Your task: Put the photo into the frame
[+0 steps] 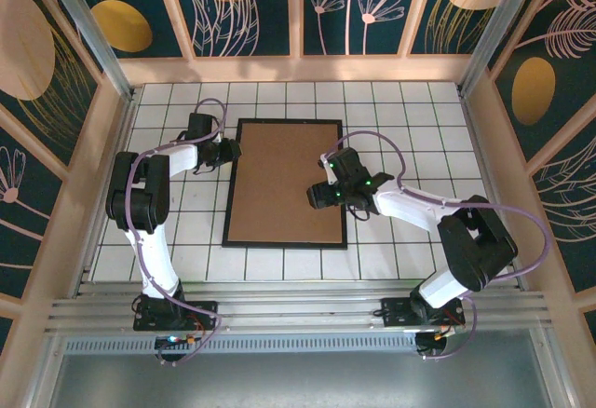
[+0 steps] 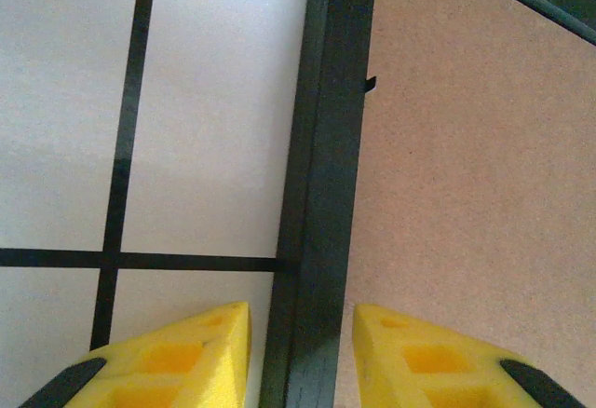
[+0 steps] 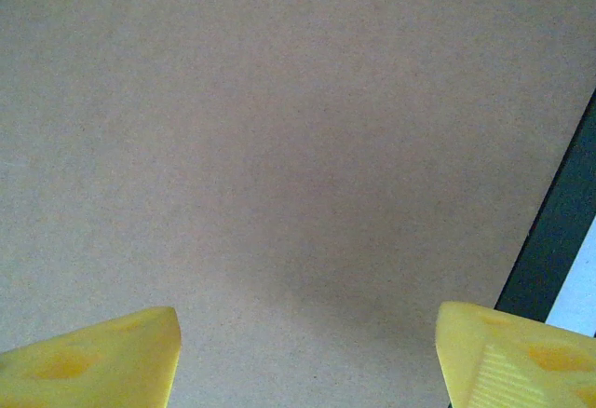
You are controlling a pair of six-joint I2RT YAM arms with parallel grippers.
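Note:
The black frame [image 1: 231, 184] lies flat on the tiled table with a plain brown backing board [image 1: 284, 184] inside it. The photo is hidden. My left gripper [image 1: 233, 152] is at the frame's left rail near the far corner. In the left wrist view its yellow fingers [image 2: 196, 352] straddle the rail [image 2: 331, 147], one over the tile and one over the board [image 2: 475, 194], with a thin gap on each side. My right gripper [image 1: 317, 194] hovers open over the board [image 3: 279, 147] close to the frame's right rail [image 3: 559, 240], holding nothing.
The white gridded tabletop [image 1: 410, 138] surrounds the frame. Wooden walls with patterned panels [image 1: 298, 17] enclose the table on three sides. The right arm's links [image 1: 466, 240] stretch in from the near right, the left arm's [image 1: 140, 194] from the near left.

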